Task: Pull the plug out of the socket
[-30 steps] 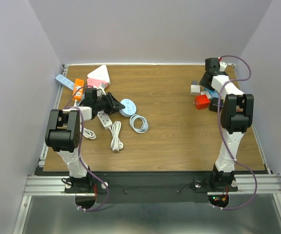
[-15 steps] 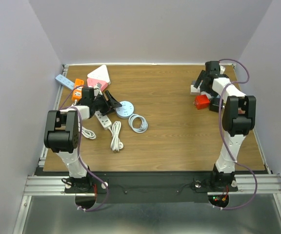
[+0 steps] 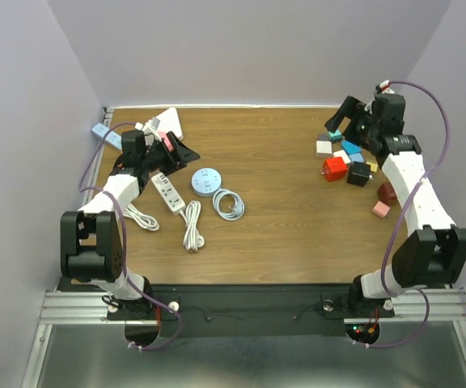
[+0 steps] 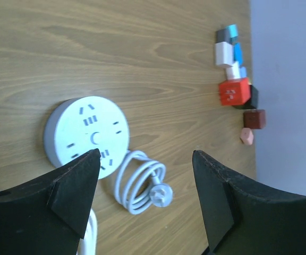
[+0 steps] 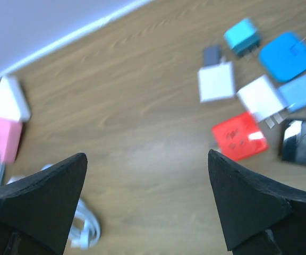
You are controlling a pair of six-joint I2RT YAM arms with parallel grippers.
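Note:
A round white socket [image 4: 86,133] lies on the wooden table with nothing plugged into its face; from above, the round white socket [image 3: 208,179] sits left of centre. My left gripper [image 4: 145,159] hangs open above it and its coiled cord [image 4: 139,183], holding nothing. A white power strip [image 3: 171,192] lies just below that gripper [image 3: 184,151]. Loose plugs lie at the right: a red one [image 5: 239,135], a white one [image 5: 215,82], a blue one [image 5: 287,56]. My right gripper [image 5: 147,159] is open and empty, raised above them.
More power strips, pink [image 3: 158,137] and light blue [image 3: 106,135], lie at the back left corner. Coiled white cords [image 3: 192,226] rest in front of the strip. A black plug [image 3: 359,174], a dark red one [image 3: 387,192] and a pink one [image 3: 379,209] lie near the right edge.
Both grippers have opened wide. The left one has drawn back and up from the white strip; the right arm has lifted away from the plug pile and unfolded.

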